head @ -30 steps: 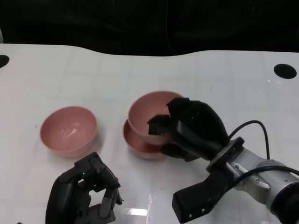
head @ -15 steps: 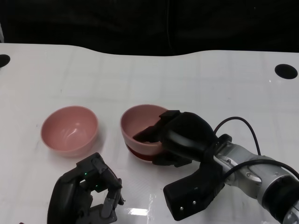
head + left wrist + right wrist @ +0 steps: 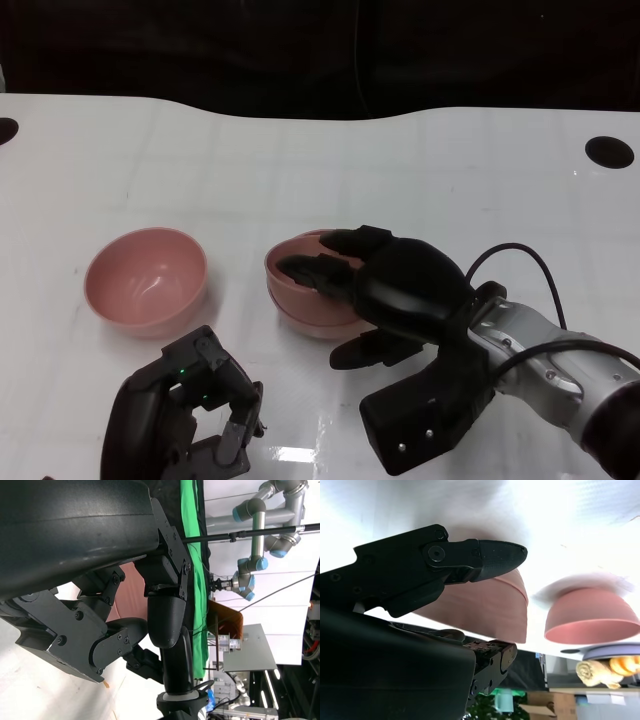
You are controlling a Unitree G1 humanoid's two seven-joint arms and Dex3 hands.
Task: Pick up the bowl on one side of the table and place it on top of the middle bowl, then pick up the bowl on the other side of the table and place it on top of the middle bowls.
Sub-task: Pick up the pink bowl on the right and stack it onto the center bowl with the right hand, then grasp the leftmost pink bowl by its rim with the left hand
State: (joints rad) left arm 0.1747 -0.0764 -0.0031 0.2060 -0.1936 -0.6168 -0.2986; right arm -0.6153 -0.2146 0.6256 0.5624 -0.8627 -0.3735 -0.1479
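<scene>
Three bowls: I see all of them on the white counter [image 3: 460, 170], two already nested at centre and one apart at 9 o'clock from the stack.
Stack: the upper bowl [image 3: 305, 280] sits inside the middle bowl [image 3: 300, 318], whose rim shows as a darker band just beneath it; they look seated together and level.
Right hand [image 3: 385, 290]: it lies over the stack from 4 o'clock, its fingers [image 3: 310, 268] reaching across the upper bowl's rim and into the hollow. In the right wrist view the thumb stands open, clear of the bowl's outer wall. The hand no longer grips the bowl.
Left bowl [image 3: 147, 278]: upright, untouched, well apart from the stack.
Left hand [image 3: 185, 425]: it hovers at 6 o'clock from the left bowl, near it but not touching, fingers curled in on nothing.
Done: I judge the first half complete or nearly so, with only the hand still to clear.
Left: I must clear my right hand, then lift the left bowl and set it on the stack.
</scene>
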